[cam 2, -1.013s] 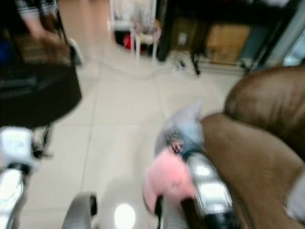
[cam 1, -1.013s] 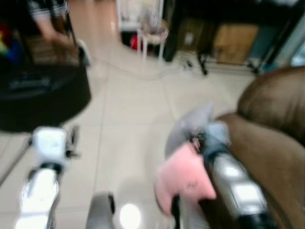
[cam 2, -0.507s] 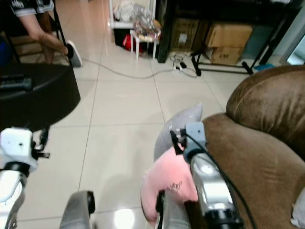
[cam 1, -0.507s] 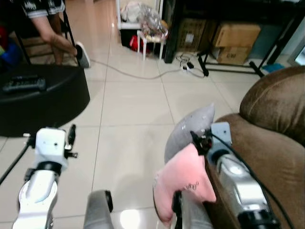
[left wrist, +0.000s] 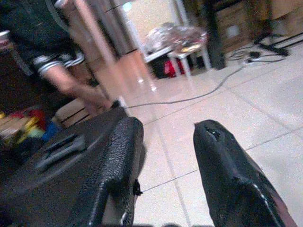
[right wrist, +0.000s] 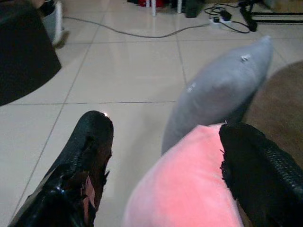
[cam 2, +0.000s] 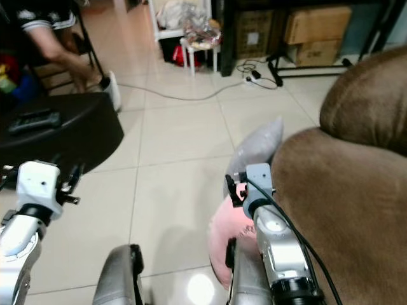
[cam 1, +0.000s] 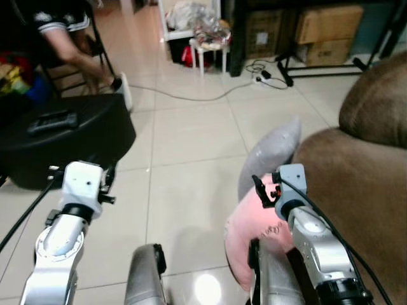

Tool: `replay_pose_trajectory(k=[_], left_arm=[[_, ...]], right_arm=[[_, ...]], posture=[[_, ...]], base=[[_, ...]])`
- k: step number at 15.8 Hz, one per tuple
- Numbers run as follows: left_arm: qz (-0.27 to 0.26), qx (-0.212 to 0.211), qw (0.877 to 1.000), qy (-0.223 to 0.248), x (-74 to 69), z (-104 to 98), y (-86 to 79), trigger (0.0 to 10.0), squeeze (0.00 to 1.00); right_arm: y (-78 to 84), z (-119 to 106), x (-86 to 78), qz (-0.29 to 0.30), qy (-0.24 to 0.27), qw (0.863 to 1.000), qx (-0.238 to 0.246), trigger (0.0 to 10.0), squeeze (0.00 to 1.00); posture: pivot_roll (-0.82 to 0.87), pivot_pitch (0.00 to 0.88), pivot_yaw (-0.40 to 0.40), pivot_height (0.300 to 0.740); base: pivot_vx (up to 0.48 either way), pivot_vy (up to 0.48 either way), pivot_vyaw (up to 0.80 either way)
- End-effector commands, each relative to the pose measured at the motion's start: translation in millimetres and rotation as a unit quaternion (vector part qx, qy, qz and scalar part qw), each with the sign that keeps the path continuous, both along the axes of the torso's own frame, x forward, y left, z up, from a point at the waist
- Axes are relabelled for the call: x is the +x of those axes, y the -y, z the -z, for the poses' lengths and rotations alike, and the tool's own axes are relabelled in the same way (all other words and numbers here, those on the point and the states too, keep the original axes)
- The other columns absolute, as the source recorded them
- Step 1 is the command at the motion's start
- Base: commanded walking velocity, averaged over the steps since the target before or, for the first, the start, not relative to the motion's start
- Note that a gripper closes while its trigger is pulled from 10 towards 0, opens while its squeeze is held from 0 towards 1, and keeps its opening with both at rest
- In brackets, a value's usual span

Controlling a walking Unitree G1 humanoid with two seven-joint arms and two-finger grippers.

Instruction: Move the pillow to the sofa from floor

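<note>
A: What could go wrong?

B: The soft pink and grey pillow (cam 1: 261, 210) might slip down to the shiny tile floor (cam 1: 184, 152). In the wrist view the right gripper (right wrist: 165, 175) has its fingers wide apart around the pink end, not pinching it.

A: Where is it?

B: Low in the middle of the frame, touching the brown fuzzy sofa (cam 1: 356, 184). The left gripper (left wrist: 163, 165) is open and holds nothing
</note>
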State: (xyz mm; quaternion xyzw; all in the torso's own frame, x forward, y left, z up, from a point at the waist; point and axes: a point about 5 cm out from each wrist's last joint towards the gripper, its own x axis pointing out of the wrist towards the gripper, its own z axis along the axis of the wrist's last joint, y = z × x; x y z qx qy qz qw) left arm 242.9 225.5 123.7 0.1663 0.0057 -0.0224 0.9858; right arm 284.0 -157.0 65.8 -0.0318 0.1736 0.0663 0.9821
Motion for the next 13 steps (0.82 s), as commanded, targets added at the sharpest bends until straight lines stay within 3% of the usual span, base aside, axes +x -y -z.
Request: replay_pose_trajectory(k=[1,6,8,9,11,13], left_arm=[[0.017,0.002,1.000,-0.015,-0.1,4,3.1,10.0,0.00],[0.049,0.010,0.998,-0.032,1.6,11,12.2,10.0,0.00],[0.045,0.003,0.998,-0.040,-12.8,10,10.3,10.0,0.00],[0.036,0.007,0.998,-0.050,-25.7,12,4.1,10.0,0.00],[0.030,0.011,0.998,-0.058,-35.7,11,0.5,10.0,0.00],[0.051,0.001,0.996,-0.073,-47.4,7,-1.6,10.0,0.00]], right_arm=[[-0.5,-4,5.0,-0.008,0.003,1.000,-0.005,10.0,0.00],[2.8,3,12.1,-0.019,-0.017,0.999,-0.029,10.0,0.00],[0.1,6,11.9,-0.029,-0.020,0.999,-0.026,10.0,0.00],[-1.7,8,11.7,-0.033,-0.021,0.999,-0.015,10.0,1.00],[-1.4,8,13.0,-0.035,-0.020,0.999,-0.007,10.0,1.00],[7.1,13,25.8,-0.011,-0.031,0.999,-0.042,10.0,1.00]], posture=[[-0.13,0.000,0.088,0.478],[-0.13,0.000,0.067,0.438],[-0.11,0.000,0.047,0.438],[-0.08,0.000,0.029,0.438],[-0.07,0.008,0.031,0.438],[-0.05,0.046,0.011,0.438]], base=[[0.000,0.000,0.00],[0.000,0.000,0.00],[0.000,0.000,0.00],[0.000,0.000,0.00],[0.000,0.000,0.00],[0.000,0.000,0.00]])
